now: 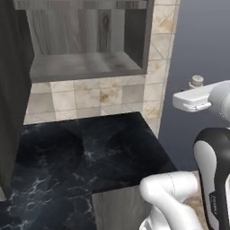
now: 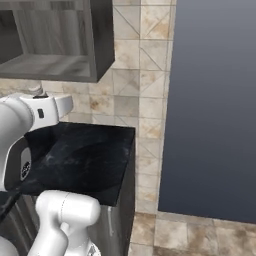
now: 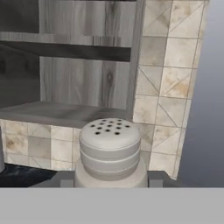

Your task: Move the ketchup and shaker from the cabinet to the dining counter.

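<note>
My gripper (image 3: 110,180) is shut on the shaker (image 3: 110,146), a stubby pale grey cylinder with a holed cap, gripped low on its body between the two dark fingertips (image 3: 65,180). From the left base view the shaker's cap (image 1: 196,81) pokes up above the white hand, with the gripper (image 1: 196,90) in the air to the right of the cabinet (image 1: 85,65). The cabinet stands open and its lower shelf (image 3: 65,113) is bare. The ketchup and the dining counter are out of view.
A black marble worktop (image 1: 90,152) lies under the cabinet against the beige tiled wall (image 2: 130,100). The cabinet's open door (image 1: 11,99) hangs dark at the left. A plain blue-grey wall (image 2: 215,110) and a tiled floor (image 2: 185,235) lie to the right.
</note>
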Tool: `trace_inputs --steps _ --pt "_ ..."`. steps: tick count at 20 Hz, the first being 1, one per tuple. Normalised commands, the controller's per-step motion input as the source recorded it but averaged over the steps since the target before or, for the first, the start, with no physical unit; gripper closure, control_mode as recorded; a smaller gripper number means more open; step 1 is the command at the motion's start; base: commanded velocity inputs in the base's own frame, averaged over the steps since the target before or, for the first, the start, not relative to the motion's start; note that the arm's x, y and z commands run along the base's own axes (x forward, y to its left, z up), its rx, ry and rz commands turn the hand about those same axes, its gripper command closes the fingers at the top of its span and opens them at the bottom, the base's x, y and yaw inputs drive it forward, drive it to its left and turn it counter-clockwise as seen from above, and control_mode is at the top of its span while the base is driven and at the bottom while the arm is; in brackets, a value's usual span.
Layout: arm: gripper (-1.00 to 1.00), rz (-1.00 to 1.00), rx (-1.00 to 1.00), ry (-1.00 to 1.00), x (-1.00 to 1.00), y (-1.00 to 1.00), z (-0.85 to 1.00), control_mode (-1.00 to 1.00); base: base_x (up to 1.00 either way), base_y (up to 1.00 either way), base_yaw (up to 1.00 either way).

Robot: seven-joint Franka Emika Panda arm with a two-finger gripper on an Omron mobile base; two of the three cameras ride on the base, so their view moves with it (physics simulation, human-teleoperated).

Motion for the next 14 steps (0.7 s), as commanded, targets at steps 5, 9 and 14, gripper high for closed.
trace_inputs --steps 5,9,14 --pt "1.0 0.0 0.0 0.0 0.0 0.0 0.0 1.0 -0.35 -0.94 -0.28" --pt "1.0 0.0 0.0 0.0 0.0 0.0 0.0 1.0 -0.06 -1.0 -0.23" --pt "1.0 0.0 0.0 0.0 0.0 0.0 0.0 1.0 0.21 -1.0 -0.32"
